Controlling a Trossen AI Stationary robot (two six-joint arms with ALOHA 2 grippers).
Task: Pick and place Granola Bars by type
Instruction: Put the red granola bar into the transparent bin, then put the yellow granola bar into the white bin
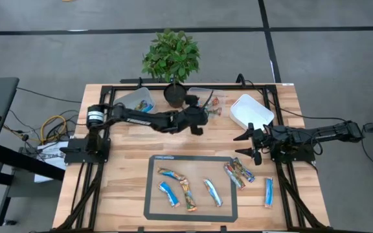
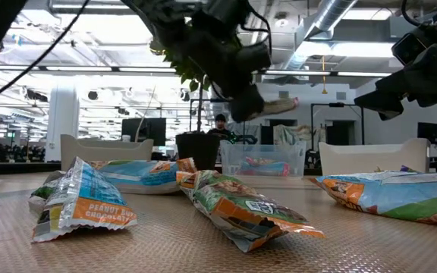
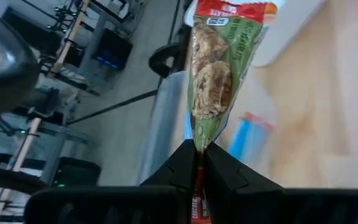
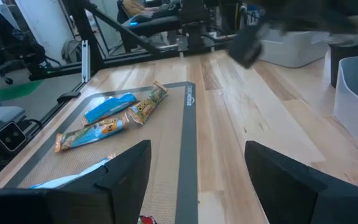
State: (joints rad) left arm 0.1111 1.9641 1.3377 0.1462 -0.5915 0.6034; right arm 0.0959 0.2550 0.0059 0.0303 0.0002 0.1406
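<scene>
Granola bars in shiny wrappers [image 1: 185,188] lie at lower centre: four on the dark mat [image 1: 153,194], about three beside it on the wooden counter [image 1: 122,175]. Left claw [image 1: 196,129] pinches one green-wrapped bar [image 3: 209,74] near the clear tub [image 1: 209,98]; right claw [image 1: 246,144] gapes empty, centre right.

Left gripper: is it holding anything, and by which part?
Yes: the left gripper pinches a green-wrapped granola bar by one end. The right gripper is empty.
</scene>
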